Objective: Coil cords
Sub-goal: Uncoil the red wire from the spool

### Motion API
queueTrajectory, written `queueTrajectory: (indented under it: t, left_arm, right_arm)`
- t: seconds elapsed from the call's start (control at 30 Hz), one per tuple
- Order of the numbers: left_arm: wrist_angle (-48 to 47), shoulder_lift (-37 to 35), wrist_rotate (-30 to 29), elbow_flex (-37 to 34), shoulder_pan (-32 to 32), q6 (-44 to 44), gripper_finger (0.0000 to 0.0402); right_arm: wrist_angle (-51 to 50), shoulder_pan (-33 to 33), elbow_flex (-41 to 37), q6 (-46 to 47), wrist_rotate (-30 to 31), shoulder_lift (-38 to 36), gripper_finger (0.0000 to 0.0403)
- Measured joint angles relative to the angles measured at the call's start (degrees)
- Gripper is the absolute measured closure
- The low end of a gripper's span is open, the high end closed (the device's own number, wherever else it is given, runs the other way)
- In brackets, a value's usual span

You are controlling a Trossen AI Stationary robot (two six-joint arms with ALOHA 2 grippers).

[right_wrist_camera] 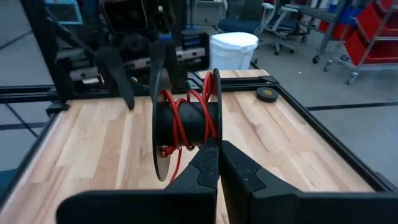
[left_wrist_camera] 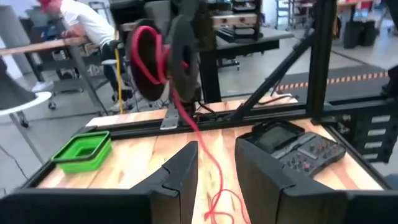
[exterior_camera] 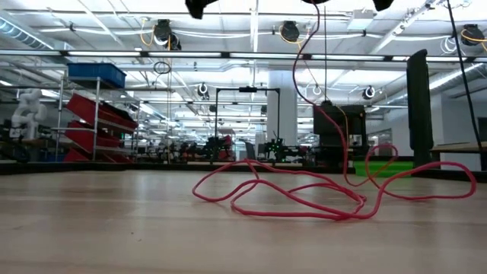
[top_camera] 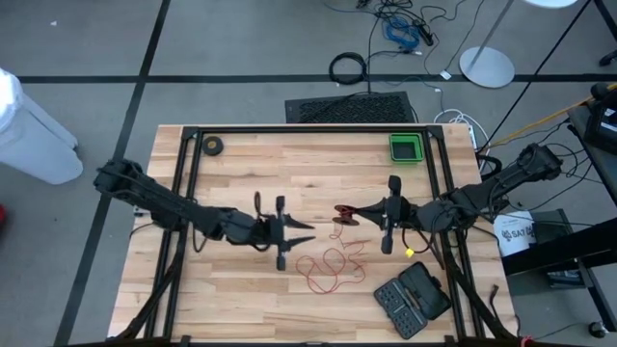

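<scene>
A small black reel point(right_wrist_camera: 186, 121) with a few turns of red cord is held above the table's middle by my shut right gripper point(right_wrist_camera: 217, 146). From the reel point(top_camera: 342, 214) a strand point(exterior_camera: 304, 46) drops to loose red loops point(top_camera: 328, 265) lying on the wood point(exterior_camera: 304, 194). My left gripper point(top_camera: 304, 226) hovers level just left of the reel, open. In its wrist view the reel point(left_wrist_camera: 168, 56) faces it. The hanging strand point(left_wrist_camera: 211, 168) shows in line with the gap between its fingers point(left_wrist_camera: 216, 149). I cannot tell whether the strand touches them. My right gripper pinches the rim of one reel flange point(right_wrist_camera: 215, 127) between its two fingers. The fingers come nearly level from the table's right side. The reel is lifted clear with its flanges upright, and the cord hangs slack from it down to the table.
A black tool case point(top_camera: 413, 299) lies open at the near right. A green tray point(top_camera: 405, 146) sits at the far right and a black ring-shaped roll point(top_camera: 211, 146) at the far left. A dark frame point(top_camera: 308, 129) borders the table.
</scene>
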Motion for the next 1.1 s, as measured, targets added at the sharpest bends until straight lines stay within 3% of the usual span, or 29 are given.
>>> queueTrajectory:
  t: [0.27, 0.6, 0.77, 1.1]
  left_arm:
    - [-0.2, 7.3, 1.7, 5.1, -0.1, 1.9, 0.0277]
    - [-0.3, 11.5, 1.3, 7.1, 0.8, 1.6, 0.0179]
    - [0.0, 11.5, -2.3, 7.1, 1.4, 0.4, 0.0176]
    - [-0.1, 11.5, -2.3, 7.1, 1.6, -1.2, 0.0175]
  right_arm:
    - [0.1, 0.0, 0.0, -0.3, -0.3, -0.2, 0.0403]
    - [0.6, 0.0, 0.0, -0.3, -0.4, -0.2, 0.0403]
    - [1.1, 0.0, 0.0, -0.4, -1.4, -0.2, 0.0403]
    - [1.8, 0.0, 0.0, -0.6, -1.5, -0.2, 0.0403]
